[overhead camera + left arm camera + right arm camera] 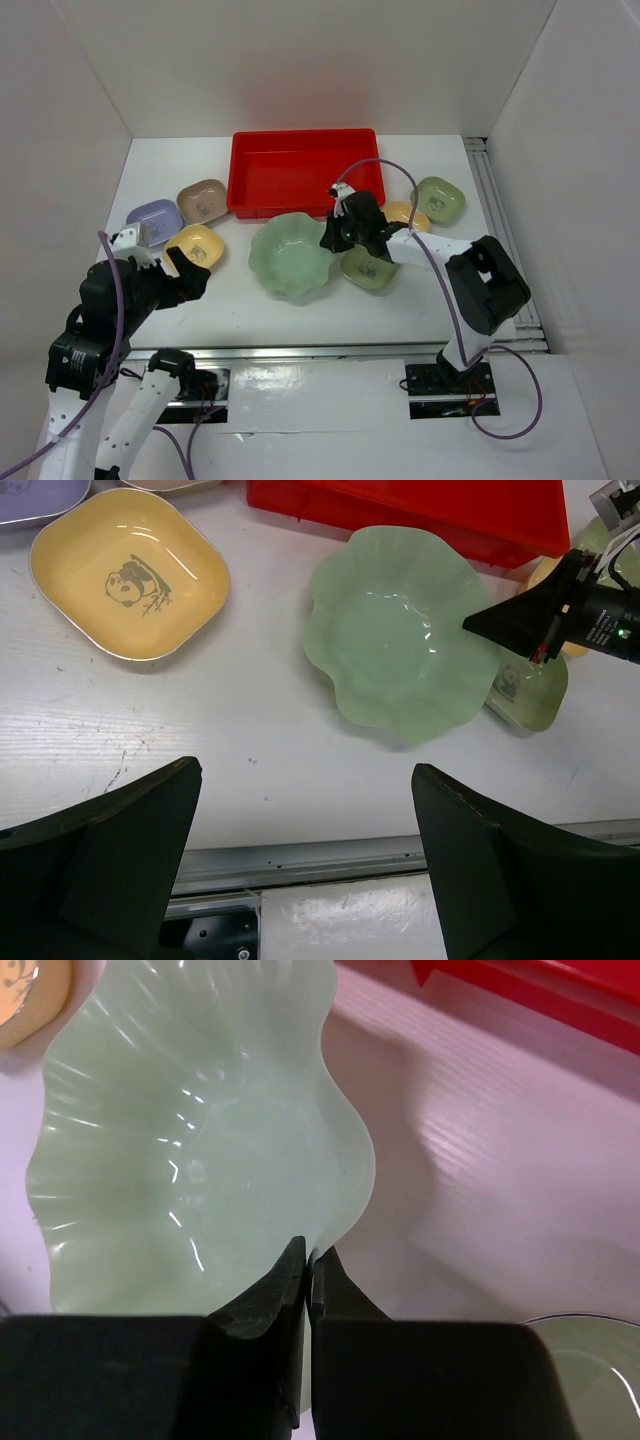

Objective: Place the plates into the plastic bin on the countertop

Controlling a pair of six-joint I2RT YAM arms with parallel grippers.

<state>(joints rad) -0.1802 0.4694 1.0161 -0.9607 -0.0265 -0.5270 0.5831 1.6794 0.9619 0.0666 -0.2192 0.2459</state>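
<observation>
Seven plates sit on the bench, all outside the red bin at the upper centre of the top view. Your right fingers are pressed together, pinching the right rim of the large pale-green scalloped plate, which lies mid-frame just below the bin. A small green plate lies just to its right. Your left fingers are spread wide and hold nothing, at lower left near the yellow plate.
</observation>
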